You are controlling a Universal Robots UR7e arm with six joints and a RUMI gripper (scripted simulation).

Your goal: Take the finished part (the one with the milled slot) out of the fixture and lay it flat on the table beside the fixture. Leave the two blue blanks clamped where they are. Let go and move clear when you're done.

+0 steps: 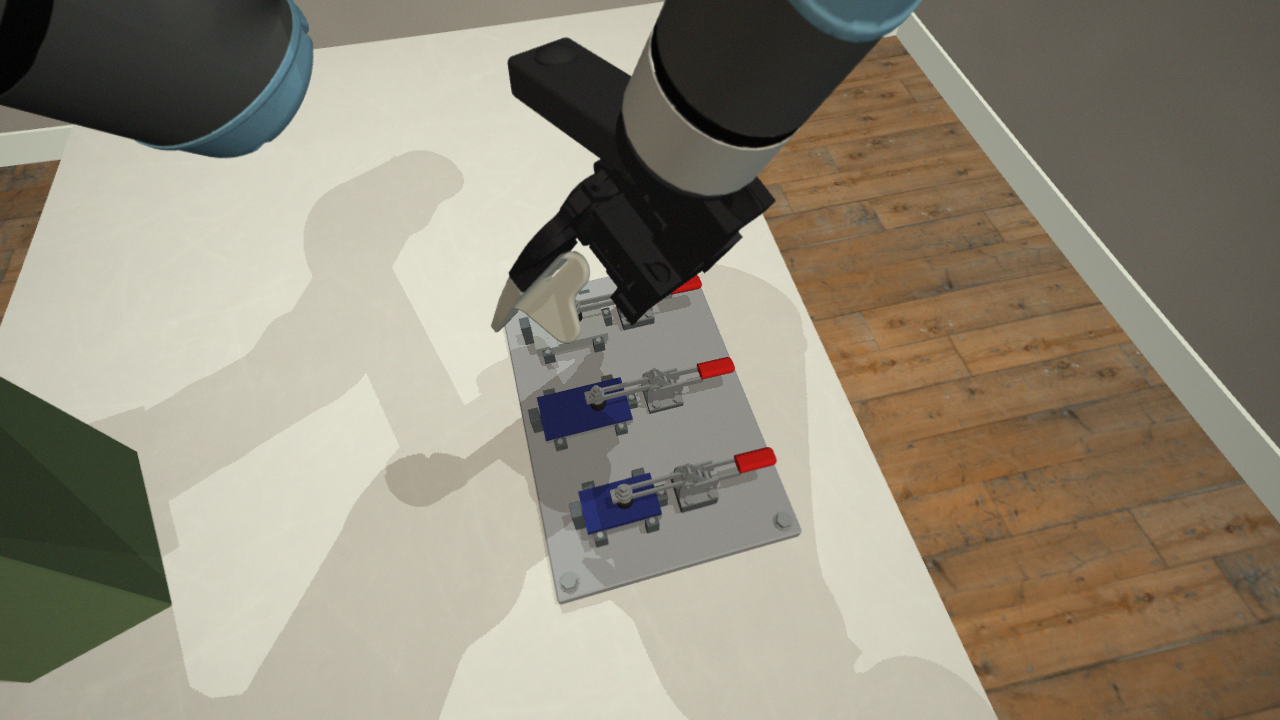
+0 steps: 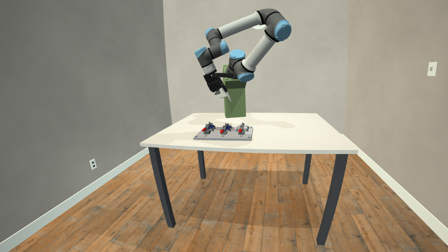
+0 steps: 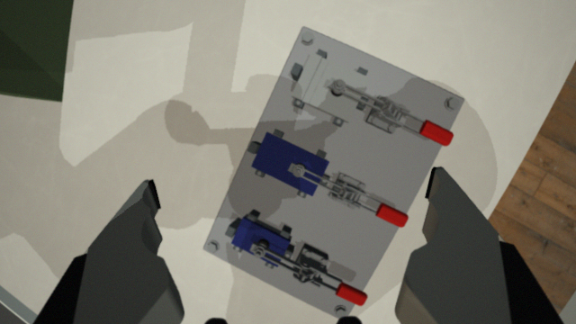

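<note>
The finished part [image 3: 320,96], pale grey, lies in the end station of the fixture plate [image 3: 373,166] [image 1: 710,506] [image 2: 216,138]. It blends with the plate, and its slot shows only as faint lines. A toggle clamp [image 3: 385,106] with a red handle reaches over it; whether its pad touches is unclear. My gripper [image 3: 290,175] [image 1: 532,331] [image 2: 226,98] is open and empty, tilted, high above the plate; in the top view it hides much of the part. The larger blue blank [image 3: 279,157] [image 1: 572,411] and the smaller blue blank [image 3: 247,231] [image 1: 599,514] sit under their clamp arms.
Each blank's clamp has a red handle [image 3: 392,215] [image 1: 716,368] [image 1: 755,459] pointing outward. Small stops and corner bolts stand up from the plate. The white table [image 1: 358,573] [image 2: 300,134] extends around the fixture. A green pedestal [image 1: 71,537] [image 2: 235,103] stands behind.
</note>
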